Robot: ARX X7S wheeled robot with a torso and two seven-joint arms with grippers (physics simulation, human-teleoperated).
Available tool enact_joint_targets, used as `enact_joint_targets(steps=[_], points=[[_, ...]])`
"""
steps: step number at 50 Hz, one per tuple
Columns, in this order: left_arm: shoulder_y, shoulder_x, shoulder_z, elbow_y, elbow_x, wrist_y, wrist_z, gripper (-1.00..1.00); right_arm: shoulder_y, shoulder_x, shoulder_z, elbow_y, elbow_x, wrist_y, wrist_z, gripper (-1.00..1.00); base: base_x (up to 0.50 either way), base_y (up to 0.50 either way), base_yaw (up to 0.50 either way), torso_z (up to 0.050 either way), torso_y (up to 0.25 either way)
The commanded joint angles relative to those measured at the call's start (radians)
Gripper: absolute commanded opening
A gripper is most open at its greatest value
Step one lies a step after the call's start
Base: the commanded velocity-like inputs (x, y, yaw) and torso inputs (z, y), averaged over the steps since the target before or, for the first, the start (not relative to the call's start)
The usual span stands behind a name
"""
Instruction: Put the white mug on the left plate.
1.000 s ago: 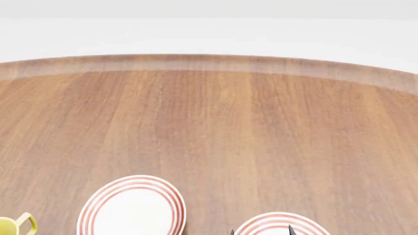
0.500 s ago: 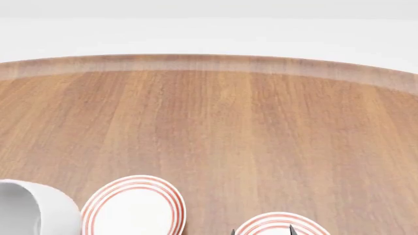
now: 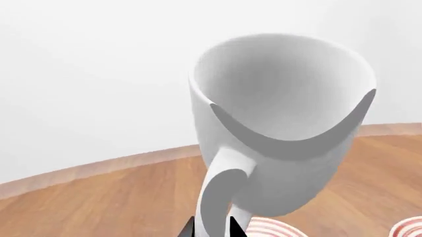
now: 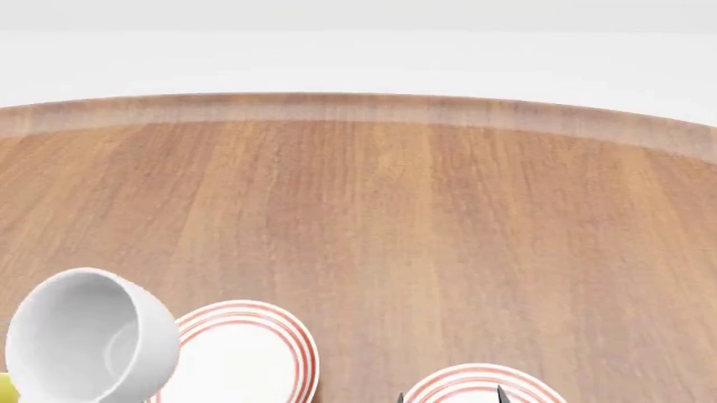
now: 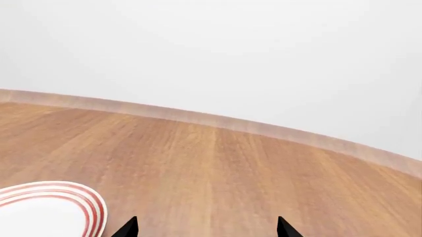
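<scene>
— Wooden round table (image 4: pixel 426 218) fills the head view; where is the white mug (image 4: pixel 92 336)?

— Lower left of the frame, tilted, mouth up, overlapping the left plate (image 4: pixel 252 357) — left gripper (image 3: pixel 209 228) clamps its handle.

— And the right gripper (image 5: pixel 205 228)?

— Tips set wide apart, holding nothing, beside the second plate (image 5: pixel 46 207) at the lower left of its wrist view.

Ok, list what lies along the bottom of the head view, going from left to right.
white mug → left plate → right plate. A yellow sliver peeks out at the left edge beneath the mug; it is too small to identify.
</scene>
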Motion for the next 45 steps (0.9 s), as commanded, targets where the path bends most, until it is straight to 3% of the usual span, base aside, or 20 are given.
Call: enact_joint_targets(steps=[1, 26, 45], points=[[-0.113, -0.015, 0.015, 0.037, -0.028, -0.155, -0.001, -1.0, 0.001, 0.003, -0.002, 0.003, 0.003, -0.004, 0.003, 1.0, 0.0, 0.0, 0.0, 0.0, 0.0], [-0.317, 0.039, 0.071, -0.107, -0.026, -0.282, 0.072, -1.0, 0.005, 0.007, -0.01, 0.004, 0.01, 0.001, 0.01, 1.0, 0.0, 0.0, 0.0, 0.0, 0.0], [-0.444, 0.11, 0.11, -0.29, -0.018, -0.296, 0.149, -1.0, 0.01, 0.009, -0.015, 0.01, 0.014, 0.0, 0.014, 1.0, 0.0, 0.0, 0.0, 0.0, 0.001]])
